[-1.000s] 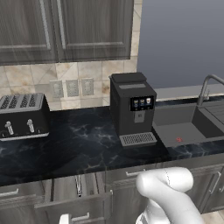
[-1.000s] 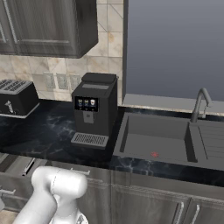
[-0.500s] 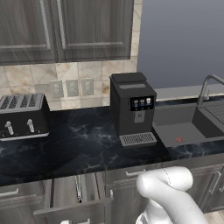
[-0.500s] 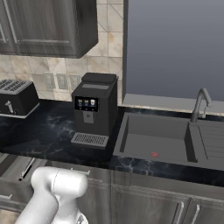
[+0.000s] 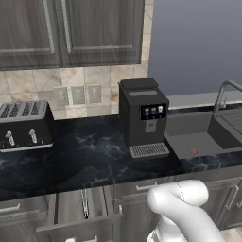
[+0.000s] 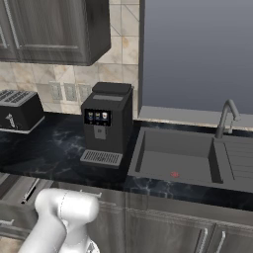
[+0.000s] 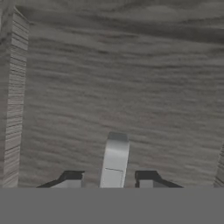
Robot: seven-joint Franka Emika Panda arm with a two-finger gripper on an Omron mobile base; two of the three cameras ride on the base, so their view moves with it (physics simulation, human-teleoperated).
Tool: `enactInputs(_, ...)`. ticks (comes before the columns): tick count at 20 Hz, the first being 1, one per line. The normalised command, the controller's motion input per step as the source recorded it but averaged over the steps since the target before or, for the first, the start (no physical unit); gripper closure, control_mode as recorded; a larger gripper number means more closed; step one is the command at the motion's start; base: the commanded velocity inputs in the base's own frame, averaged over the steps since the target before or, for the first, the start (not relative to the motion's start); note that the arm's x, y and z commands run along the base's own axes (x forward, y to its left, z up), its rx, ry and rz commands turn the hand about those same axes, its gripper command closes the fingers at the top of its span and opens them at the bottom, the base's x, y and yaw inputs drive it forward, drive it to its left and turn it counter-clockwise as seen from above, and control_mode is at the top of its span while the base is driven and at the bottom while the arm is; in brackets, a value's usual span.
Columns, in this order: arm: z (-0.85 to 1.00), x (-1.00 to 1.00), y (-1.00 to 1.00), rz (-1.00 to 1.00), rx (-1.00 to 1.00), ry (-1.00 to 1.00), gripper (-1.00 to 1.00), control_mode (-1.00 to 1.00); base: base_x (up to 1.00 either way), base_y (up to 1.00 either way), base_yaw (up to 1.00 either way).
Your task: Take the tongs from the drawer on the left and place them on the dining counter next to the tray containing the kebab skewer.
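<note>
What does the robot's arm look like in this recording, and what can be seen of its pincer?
The arm is glossy white with smooth, rounded, tube-like links; no cables show on it. In the hand view the pincer shows two small dark fingertips with pale inner faces, squared off at the ends.

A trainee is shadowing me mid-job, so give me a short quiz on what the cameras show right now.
1. True or false: the drawer stands pulled out below the counter.
2. What sits between the toaster and the sink? A) kettle B) coffee machine C) blender
3. In the hand view, what lies between the fingertips of the gripper?

Key: 1 true; 2 B; 3 the silver bar handle on the drawer front, with the tips standing apart on either side of it.
</note>
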Motion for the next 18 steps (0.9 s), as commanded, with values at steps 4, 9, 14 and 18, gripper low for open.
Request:
enactInputs(4, 0.0, -0.02, 0.0, 0.0, 0.0, 0.0, -1.0, -1.0, 0.0, 0.0, 0.0)
enactInputs(9, 0.07, -0.26, 0.0, 0.0, 0.0, -0.06, -1.0, -1.0, 0.0, 0.0, 0.0)
enactInputs(14, 0.44, -0.5, 0.0, -0.01, 0.02, -0.14, -1.0, -1.0, 0.0, 0.0, 0.0)
enactInputs(18, 0.65, -0.4, 0.0, -0.02, 0.07, -0.08, -1.0, -1.0, 0.0, 0.0, 0.0)
